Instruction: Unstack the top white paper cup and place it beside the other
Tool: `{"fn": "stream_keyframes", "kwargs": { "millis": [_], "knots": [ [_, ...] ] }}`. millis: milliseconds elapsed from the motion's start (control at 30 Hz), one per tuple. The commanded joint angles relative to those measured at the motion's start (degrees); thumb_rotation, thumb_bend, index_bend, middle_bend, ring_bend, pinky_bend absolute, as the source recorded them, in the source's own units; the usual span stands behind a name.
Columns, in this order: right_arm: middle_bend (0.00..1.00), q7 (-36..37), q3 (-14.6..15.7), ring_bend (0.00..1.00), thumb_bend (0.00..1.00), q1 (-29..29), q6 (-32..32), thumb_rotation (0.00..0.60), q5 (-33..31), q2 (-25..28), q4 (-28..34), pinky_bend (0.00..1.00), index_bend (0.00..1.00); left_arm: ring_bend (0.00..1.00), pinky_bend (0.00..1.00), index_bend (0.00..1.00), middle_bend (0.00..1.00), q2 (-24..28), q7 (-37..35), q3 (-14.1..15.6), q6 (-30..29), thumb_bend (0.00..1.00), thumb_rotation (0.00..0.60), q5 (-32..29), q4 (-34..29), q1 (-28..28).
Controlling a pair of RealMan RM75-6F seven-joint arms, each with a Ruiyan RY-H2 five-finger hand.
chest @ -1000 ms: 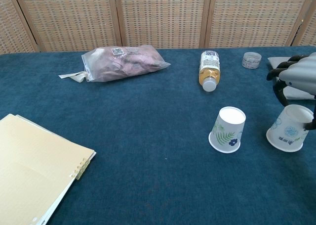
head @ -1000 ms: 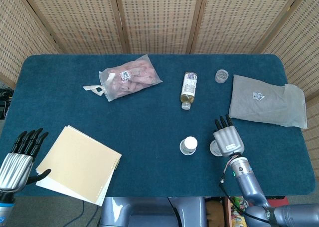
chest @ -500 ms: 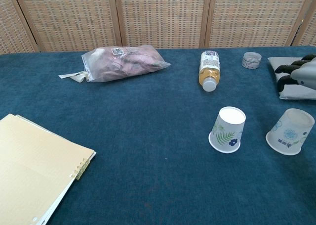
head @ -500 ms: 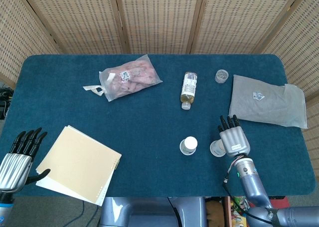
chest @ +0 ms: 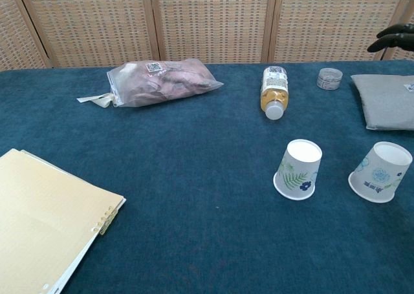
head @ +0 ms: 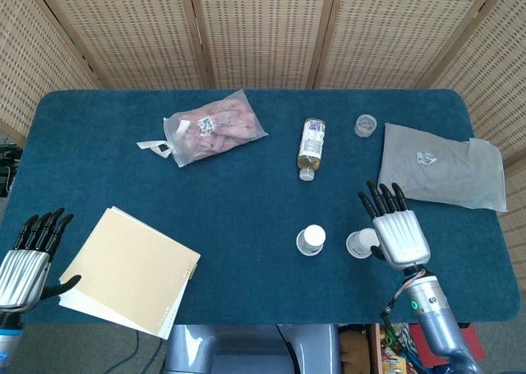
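Paper cups now stand apart on the blue bench (chest: pixel 194 178), both upside down with rims on the cloth. A second ago our right hand (head: pixel 400 236) sat over the right-hand cup (chest: pixel 380 172); since then it has lifted clear, and in the chest view only its dark fingertips (chest: pixel 394 37) show at the top right corner.

Going left to right: our left hand (head: pixel 29 259) hovers at the bench's 8 o'clock corner, fingers spread, holding nothing, beside the tan notebook (head: pixel 130 271). The left-hand cup (chest: pixel 298 168) is white with a green fern and a blue flower printed on its wall. The right-hand cup, just at its 3 o'clock, is white with pale blue flower prints and leans slightly.

In the head view the right hand is flat, fingers extended and apart, empty. The right-hand cup peeks out at the hand's 9 o'clock edge, not gripped; the other cup lies farther out at 9 o'clock.
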State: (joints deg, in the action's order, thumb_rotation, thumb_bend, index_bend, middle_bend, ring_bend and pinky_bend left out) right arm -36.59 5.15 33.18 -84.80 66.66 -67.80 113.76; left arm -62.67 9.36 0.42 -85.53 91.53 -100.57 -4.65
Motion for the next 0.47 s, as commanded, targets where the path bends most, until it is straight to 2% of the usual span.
{"fn": "stream_keyframes", "kwargs": {
  "millis": [33,267,467],
  "knots": [
    [0.00,16.0,3.8,0.00,0.18,-8.2,-4.4,0.600,11.6,-0.6,-5.3,0.00,0.06,0.00,0.00,0.00,0.00,-0.2,-0.1,-0.2,0.1,0.15,0.600,-0.3,0.4,-0.1],
    [0.00,19.9,5.3,0.00,0.18,-12.9,-7.6,0.600,19.0,-1.3,-10.8,0.00,0.06,0.00,0.00,0.00,0.00,-0.6,-0.3,-0.3,0.4,0.15,0.600,-1.3,1.0,0.0],
    [0.00,21.9,4.6,0.00,0.18,-15.5,-8.4,0.600,20.4,-2.4,-12.7,0.00,0.06,0.00,0.00,0.00,0.00,-0.4,-0.8,-0.3,-0.1,0.15,0.600,-1.4,1.0,0.3]
  ]
}}
